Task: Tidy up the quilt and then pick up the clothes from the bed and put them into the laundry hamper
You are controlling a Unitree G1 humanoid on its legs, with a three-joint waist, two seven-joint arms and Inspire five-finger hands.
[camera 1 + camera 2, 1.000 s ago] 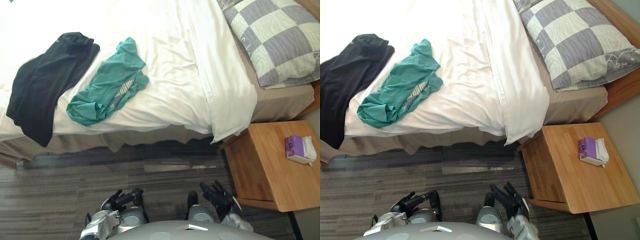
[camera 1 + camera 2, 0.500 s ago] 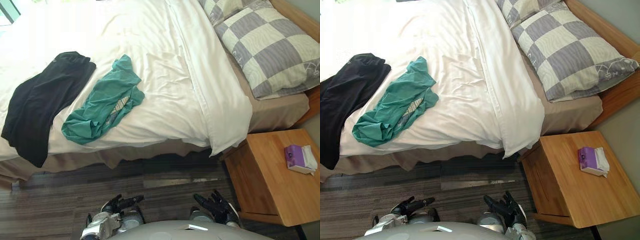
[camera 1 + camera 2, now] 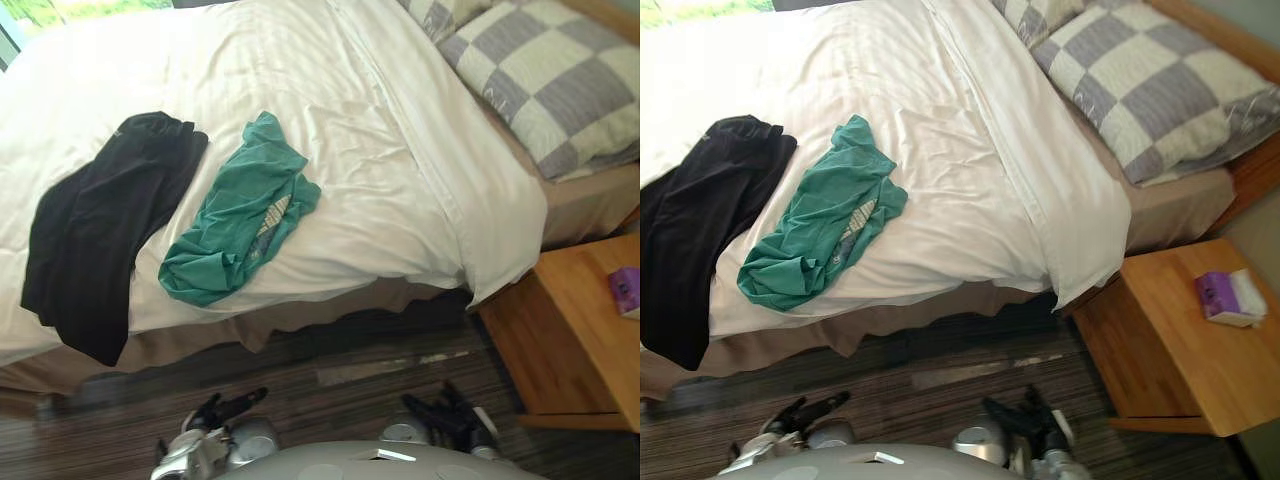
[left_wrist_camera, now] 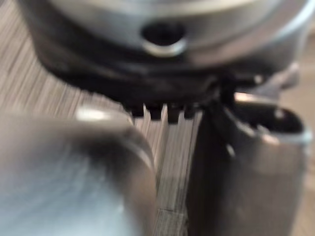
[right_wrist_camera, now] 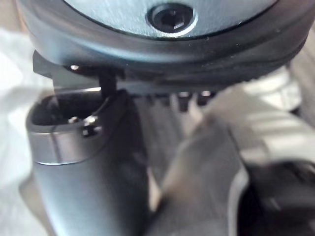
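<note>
A white quilt point(image 3: 380, 130) covers the bed, lightly creased, and its corner point(image 3: 500, 270) hangs over the near side by the nightstand. On it lie a black garment point(image 3: 95, 230) at the left, draping over the bed's edge, and a crumpled teal shirt point(image 3: 240, 215) beside it. Both of my hands hang low over the floor in front of the bed. The left hand point(image 3: 225, 410) and the right hand point(image 3: 450, 415) have straight fingers and hold nothing.
A grey-and-cream checked pillow point(image 3: 560, 80) lies at the head of the bed on the right. A wooden nightstand point(image 3: 590, 340) stands at the right with a purple tissue box point(image 3: 1230, 298) on it. Dark striped floor point(image 3: 350, 360) runs along the bed.
The camera has swung, so the bed and nightstand sit further right in the picture. Both hands stay low, open and empty. The clothes have not moved on the quilt.
</note>
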